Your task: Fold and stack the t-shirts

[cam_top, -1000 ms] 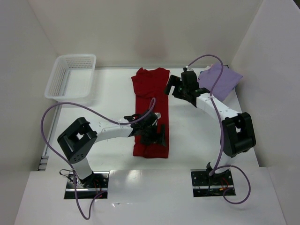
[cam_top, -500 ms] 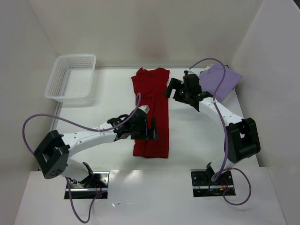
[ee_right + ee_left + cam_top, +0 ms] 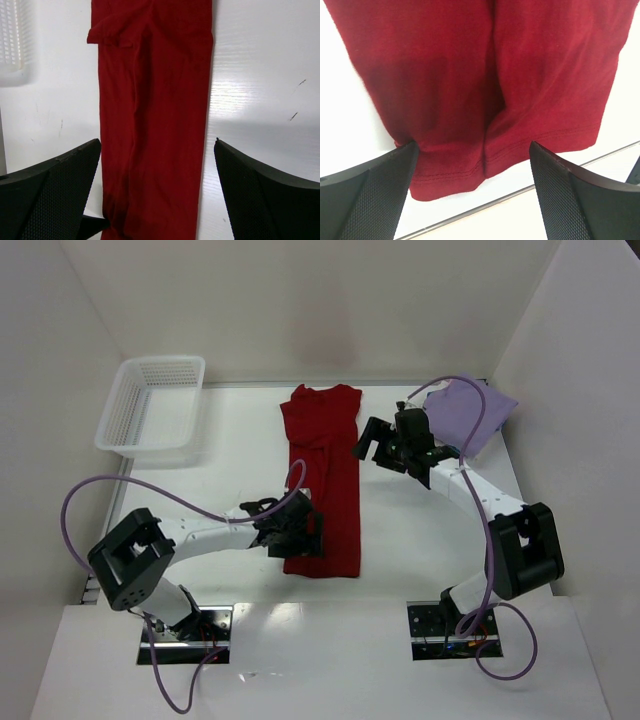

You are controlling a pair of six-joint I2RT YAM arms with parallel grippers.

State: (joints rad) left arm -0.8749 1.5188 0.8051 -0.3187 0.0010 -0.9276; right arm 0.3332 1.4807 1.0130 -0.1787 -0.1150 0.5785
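The plain dark red cloth t-shirt (image 3: 328, 465) is cut off in both wrist views; its near-left edge is covered by the left gripper (image 3: 308, 532).

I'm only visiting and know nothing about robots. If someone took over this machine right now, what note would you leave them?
Left claw: open, empty, over the near hem of the dark red t-shirt.
Right claw: open, empty, by that shirt's far right side.
Done: red shirt lies mid-table, folded into a long strip; lavender t-shirt is folded at the far right corner.
Left: fold the strip crosswise and stack it with the lavender one.
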